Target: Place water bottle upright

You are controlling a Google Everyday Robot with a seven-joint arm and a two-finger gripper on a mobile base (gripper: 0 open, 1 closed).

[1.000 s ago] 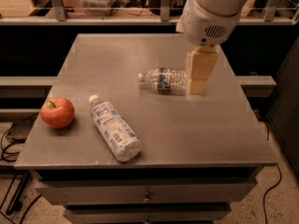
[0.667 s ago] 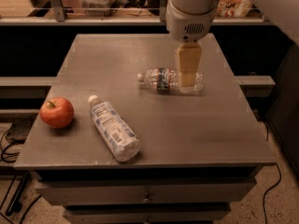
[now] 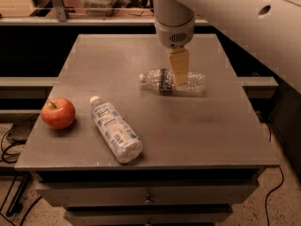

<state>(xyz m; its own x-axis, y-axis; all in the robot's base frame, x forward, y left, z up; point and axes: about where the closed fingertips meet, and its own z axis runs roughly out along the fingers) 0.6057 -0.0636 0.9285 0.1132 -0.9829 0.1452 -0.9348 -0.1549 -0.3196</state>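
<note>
The water bottle (image 3: 162,81), small, clear and ribbed with a white cap and a dark label band, lies on its side near the middle right of the grey table (image 3: 202,131), cap pointing left. My gripper (image 3: 179,78) hangs from the white arm straight above the bottle's middle, its yellowish finger reaching down in front of the bottle's body just right of the label band. Part of the bottle is hidden behind that finger.
A larger bottle (image 3: 115,129) with a white-and-blue label lies on its side at the front left, cap pointing away. A red apple (image 3: 58,113) sits near the left edge. Drawers run below the table's front edge.
My arm has swung left and the gripper has come over the water bottle's middle. The bottle, the apple and the larger bottle have not moved.
</note>
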